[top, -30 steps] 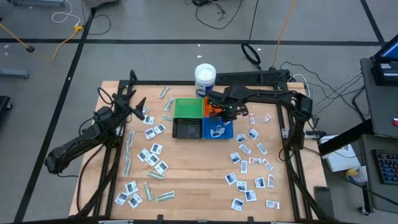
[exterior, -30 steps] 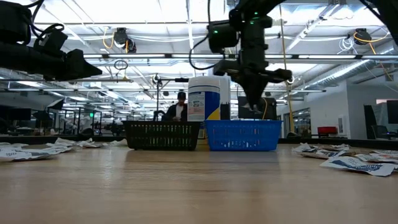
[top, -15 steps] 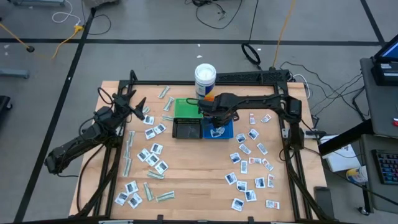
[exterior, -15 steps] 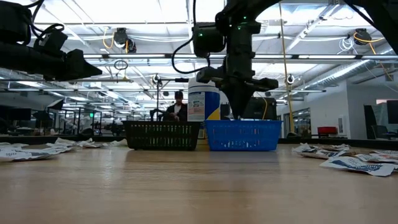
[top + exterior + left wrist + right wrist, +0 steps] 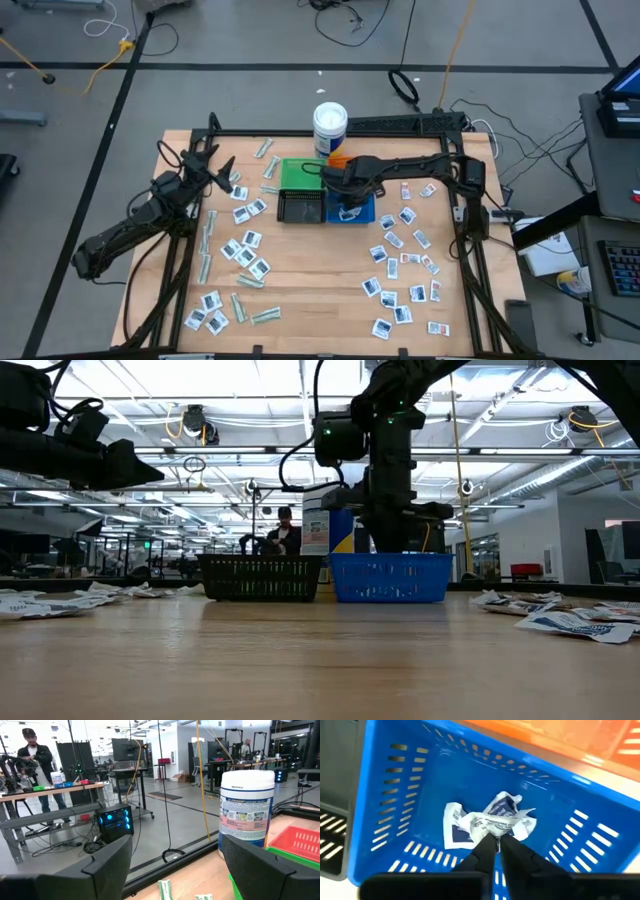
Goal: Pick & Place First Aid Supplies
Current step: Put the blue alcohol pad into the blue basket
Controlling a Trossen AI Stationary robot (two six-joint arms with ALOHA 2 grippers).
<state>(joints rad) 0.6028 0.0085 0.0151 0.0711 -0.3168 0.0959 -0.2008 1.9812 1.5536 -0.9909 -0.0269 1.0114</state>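
The right end effector (image 5: 497, 845) is lowered into the blue bin (image 5: 410, 795), its fingers nearly pressed together on a crumpled white sachet (image 5: 487, 822) (blue print) above the bin floor. The left end effector (image 5: 175, 865) is held spread, above the bench's (image 5: 310, 270) left side.

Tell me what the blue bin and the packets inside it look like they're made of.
Blue bin: likely moulded plastic, slightly glossy, with rows of cut slots in its walls. Packets: seemingly thin paper or foil-backed sachets, white with blue print; they crumple and crease.
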